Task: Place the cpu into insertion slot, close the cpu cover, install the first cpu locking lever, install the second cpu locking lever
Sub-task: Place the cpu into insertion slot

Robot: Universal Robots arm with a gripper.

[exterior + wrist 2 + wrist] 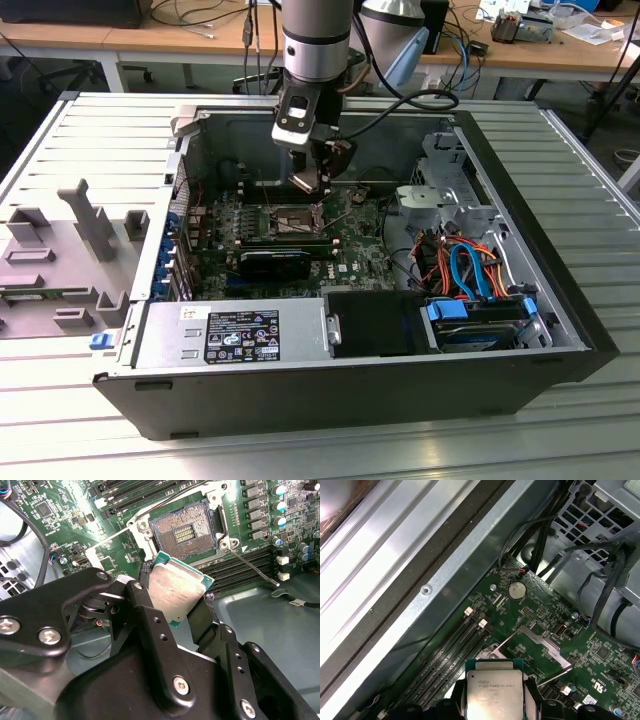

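My gripper hangs inside the open computer case, shut on the cpu, a flat square chip with a silvery top. The black fingers clamp two opposite edges of the chip, which also appears in the first wrist view, cpu. It is held in the air, tilted, just beside and above the insertion slot. The slot lies uncovered, its field of contacts bare inside a shiny rim. A silvery plate that looks like the cpu cover stands swung up. Two thin locking levers stick out, unlatched.
Long black memory slots run beside the socket. A black card, a power supply, and a drive bay with orange and blue cables occupy the case. The case's metal wall is close by. Grey fixtures sit at the exterior view's left.
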